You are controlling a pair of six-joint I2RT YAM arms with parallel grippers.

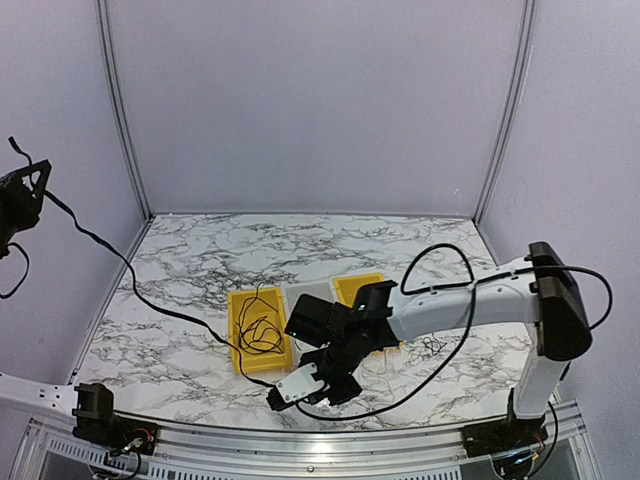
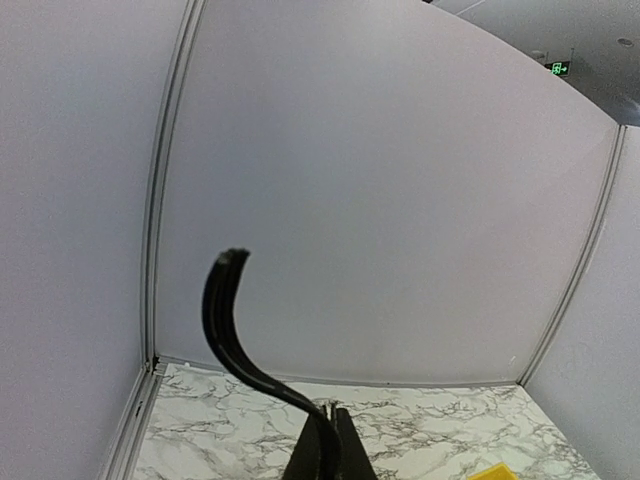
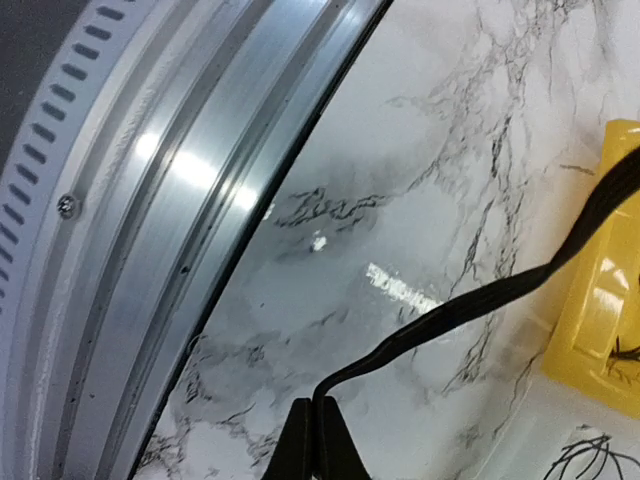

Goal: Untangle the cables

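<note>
With left pincer (image 2: pixel 328 425) clamped on the black cable (image 2: pixel 216 320) high at upper left and right pincer (image 3: pixel 312 408) clamped on it at bottom centre, draw apart slowly, watching the tangle (image 1: pixel 258 332) in the yellow bin (image 1: pixel 233 335).

The scene is lit brightly and evenly from overhead, and only soft, faint shadows are cast on the marble table (image 1: pixel 200 260). In the top view, glare is seen on the metal rail (image 1: pixel 300 455) at the near edge. In the right wrist view, broad highlights are spread along that rail, white reflections are thrown on the glossy table, and the yellow bin (image 3: pixel 590 330) is partly washed out. Straight edges are bent by wide-angle distortion in the 2 wrist views. The black cable (image 2: pixel 220 330) is rendered slightly soft near the left wrist lens.
</note>
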